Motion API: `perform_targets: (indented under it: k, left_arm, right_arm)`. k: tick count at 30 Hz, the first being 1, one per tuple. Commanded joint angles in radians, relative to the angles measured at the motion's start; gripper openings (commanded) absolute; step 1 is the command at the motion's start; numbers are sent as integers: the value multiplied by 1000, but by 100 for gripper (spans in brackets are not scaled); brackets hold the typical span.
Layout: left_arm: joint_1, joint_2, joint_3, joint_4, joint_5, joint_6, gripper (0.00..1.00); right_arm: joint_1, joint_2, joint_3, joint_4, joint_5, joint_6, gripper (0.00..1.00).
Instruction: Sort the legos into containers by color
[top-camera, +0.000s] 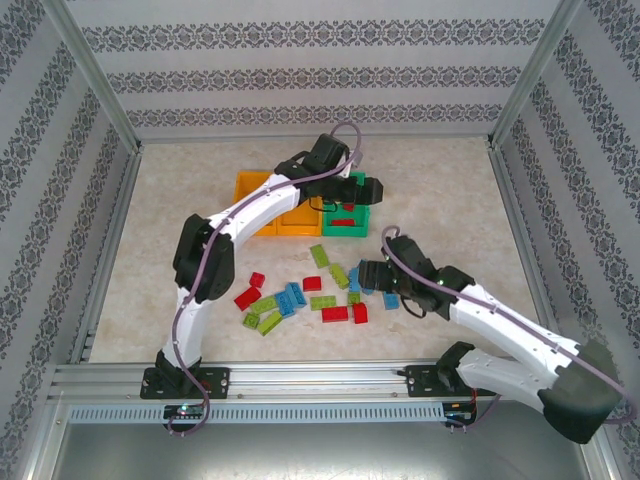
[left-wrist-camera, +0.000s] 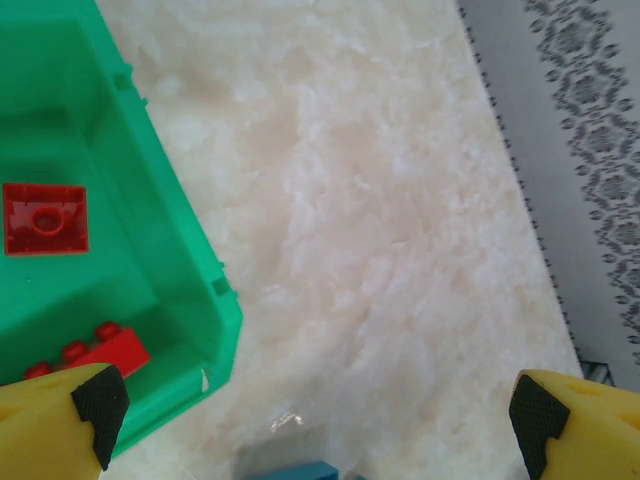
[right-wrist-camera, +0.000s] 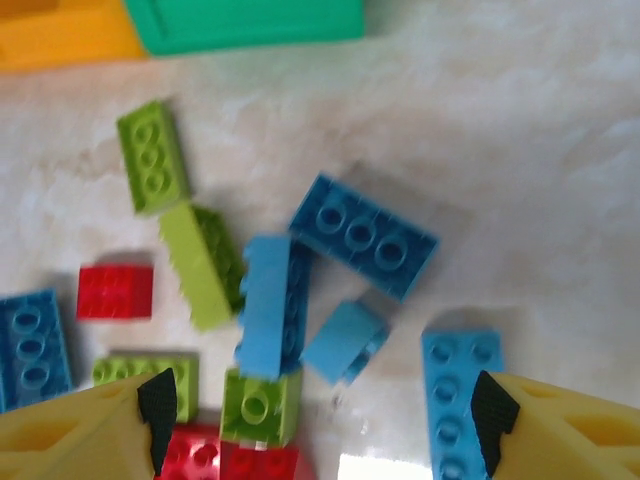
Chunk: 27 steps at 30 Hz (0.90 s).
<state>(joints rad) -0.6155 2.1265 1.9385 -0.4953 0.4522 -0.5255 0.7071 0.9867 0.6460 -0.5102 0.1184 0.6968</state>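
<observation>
— What are the left fingers (left-wrist-camera: 98, 405) doing?
— They are hanging wide open and empty over the right edge of the green bin (left-wrist-camera: 190, 290). Two red legos (left-wrist-camera: 45, 218) are lying inside it.
— And the right fingers (right-wrist-camera: 158, 400)?
— They are also gaping wide, holding nothing, and hovering over the scattered legos (right-wrist-camera: 365, 235) on the counter (right-wrist-camera: 520, 120).

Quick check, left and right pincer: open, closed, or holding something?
The left pincer is open, holding nothing.
The right pincer is open, holding nothing.
</observation>
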Motion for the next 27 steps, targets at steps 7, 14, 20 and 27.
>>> perform_targets:
  k: [7,14,20,27]
  left_arm:
    - [24,-230,-282,91,-123,10,99]
    - [53,-348,-472,81,-174,33,99]
    - [75,-436,-613,95,-195,22,99]
    - [97,-502,-711,84,-237,22,99]
  right_arm:
    - [266,55,-77,-57,150,233,79]
    - [381,189,-20,-58,171,263,78]
    - [382,276,-15,-36,179,262,71]
    - [358,375,29,-25,198,230,55]
